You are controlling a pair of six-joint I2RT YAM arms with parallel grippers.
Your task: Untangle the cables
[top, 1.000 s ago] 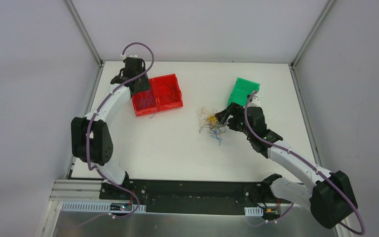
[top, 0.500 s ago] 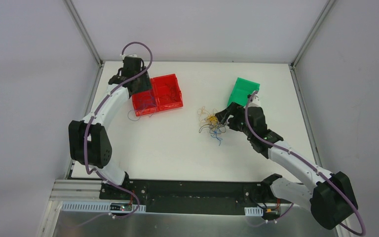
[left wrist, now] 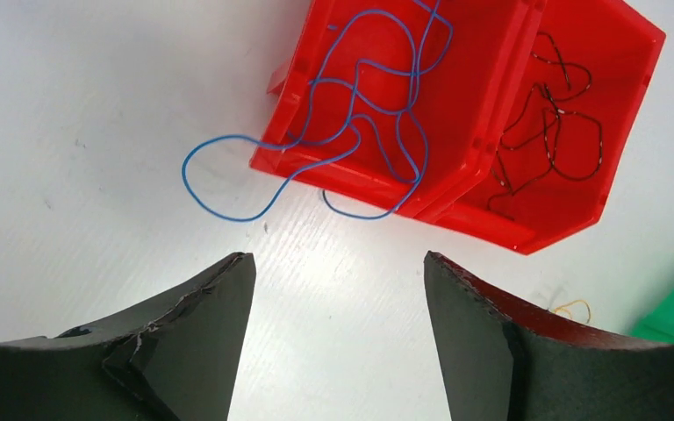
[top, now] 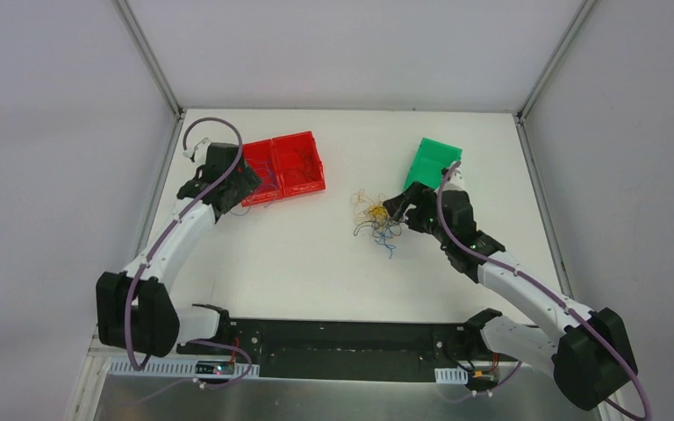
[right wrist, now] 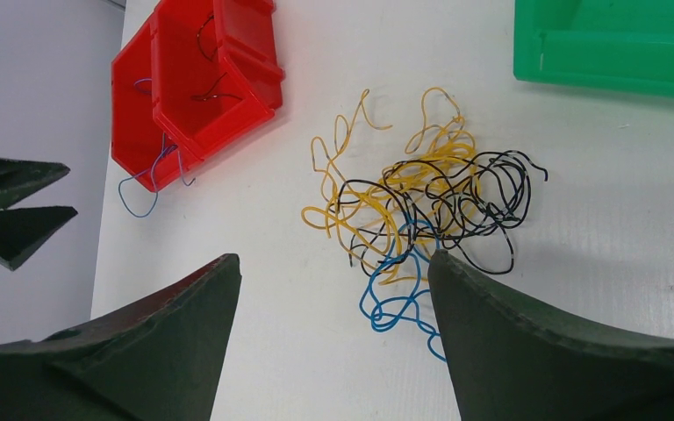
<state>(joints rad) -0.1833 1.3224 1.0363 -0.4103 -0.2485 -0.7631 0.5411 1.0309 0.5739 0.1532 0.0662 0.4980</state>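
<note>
A: Blue wire [left wrist: 351,114] now lies in the red bin [left wrist: 478,88], one loop spilling onto the table [left wrist: 96,132]. The left pincer [left wrist: 335,263] has let go, spread wide and drawn back empty.
B: One strand sorted, then. The tangle [right wrist: 421,206]?
A: Mid-table, beside the green bin [right wrist: 614,44]; the right pincer [right wrist: 332,259] hovers wide over it. Its wrist view separates yellow, black and blue strands; overhead they look smaller.

Yellow, black and blue cables [right wrist: 421,206] lie knotted in a heap on the table [right wrist: 579,228]. One blue cable [left wrist: 360,114] spills over a red bin [left wrist: 478,96] rim; a dark cable [left wrist: 548,118] lies in the next bin [left wrist: 623,79].
</note>
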